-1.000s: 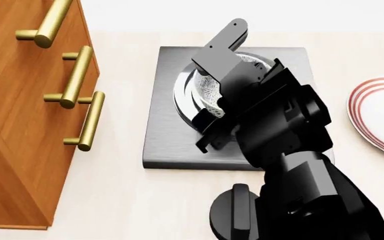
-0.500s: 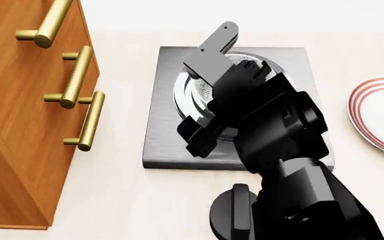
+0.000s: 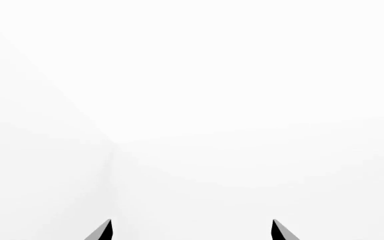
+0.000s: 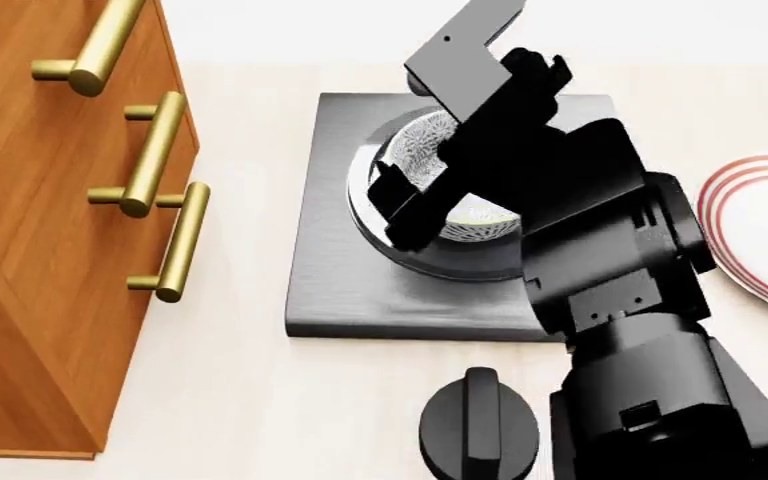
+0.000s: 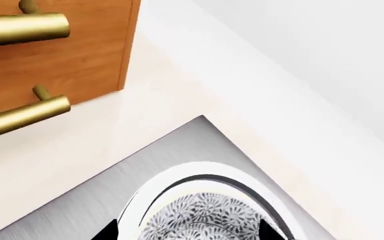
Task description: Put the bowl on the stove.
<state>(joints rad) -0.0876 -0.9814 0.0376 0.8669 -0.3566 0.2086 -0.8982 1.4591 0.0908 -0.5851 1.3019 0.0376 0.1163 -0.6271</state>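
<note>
The speckled grey-blue bowl [image 4: 427, 150] sits on the raised ring burner in the middle of the dark grey stove [image 4: 324, 290]. My right gripper [image 4: 404, 135] hangs over the bowl with its jaws spread wide, one finger on each side of it and apart from it, holding nothing. In the right wrist view the bowl [image 5: 205, 215] shows between the two dark fingertips of the right gripper [image 5: 188, 232], inside the pale burner ring on the stove [image 5: 98, 200]. My left gripper [image 3: 192, 231] is open and faces only a blank white wall; it is out of the head view.
A wooden cabinet [image 4: 51, 250] with brass bar handles [image 4: 171, 245] stands just left of the stove. A white plate with red rings [image 4: 758, 220] lies at the right. A black round knob [image 4: 478, 430] sits on the counter in front of the stove.
My right gripper has risen and swung back from low over the bowl. More of the bowl now shows, and it stays on the burner.
</note>
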